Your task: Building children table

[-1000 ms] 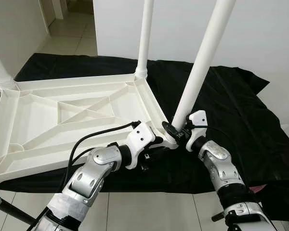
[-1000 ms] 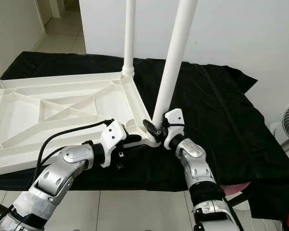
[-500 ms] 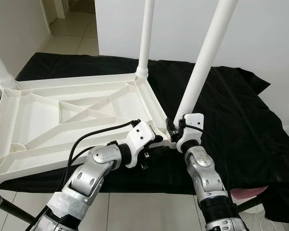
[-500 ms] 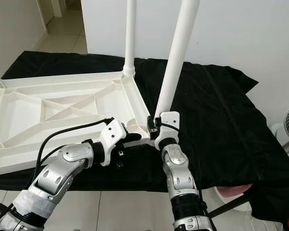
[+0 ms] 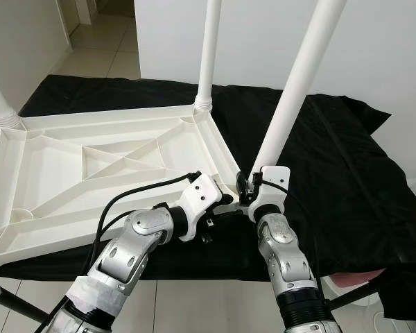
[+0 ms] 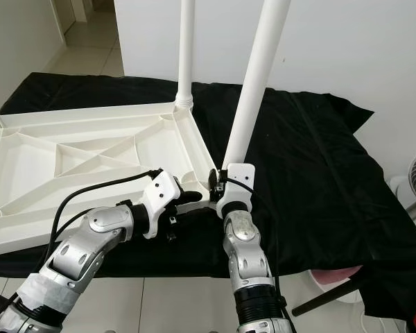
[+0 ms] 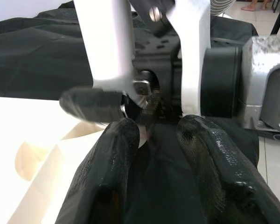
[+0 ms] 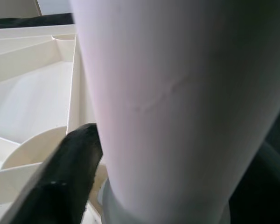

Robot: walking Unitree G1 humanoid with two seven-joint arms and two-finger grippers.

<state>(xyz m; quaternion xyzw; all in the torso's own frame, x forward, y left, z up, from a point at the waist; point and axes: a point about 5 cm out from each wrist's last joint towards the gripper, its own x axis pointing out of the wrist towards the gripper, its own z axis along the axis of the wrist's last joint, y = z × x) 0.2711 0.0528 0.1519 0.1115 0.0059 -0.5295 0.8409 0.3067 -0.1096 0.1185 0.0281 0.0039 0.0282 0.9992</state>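
Right end effector [image 5: 248,189] clamps the leaning white plastic table leg [image 5: 295,97].
Left end effector [image 5: 225,202], fingers slightly apart, sits at the upturned white plastic tabletop [image 5: 90,173] corner (black-draped desk [image 5: 347,173]).

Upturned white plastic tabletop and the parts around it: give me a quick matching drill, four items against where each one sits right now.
Items:
1. right end effector
2. left end effector
3. thin white upright leg
4. black cloth

Places:
A. standing in the far corner of the upturned white plastic tabletop
B. clamped on the base of the thick white tilted leg
C. spread under the whole assembly
D. at the tabletop's near corner, beside the other end effector

Pairs: 1-B, 2-D, 3-A, 4-C
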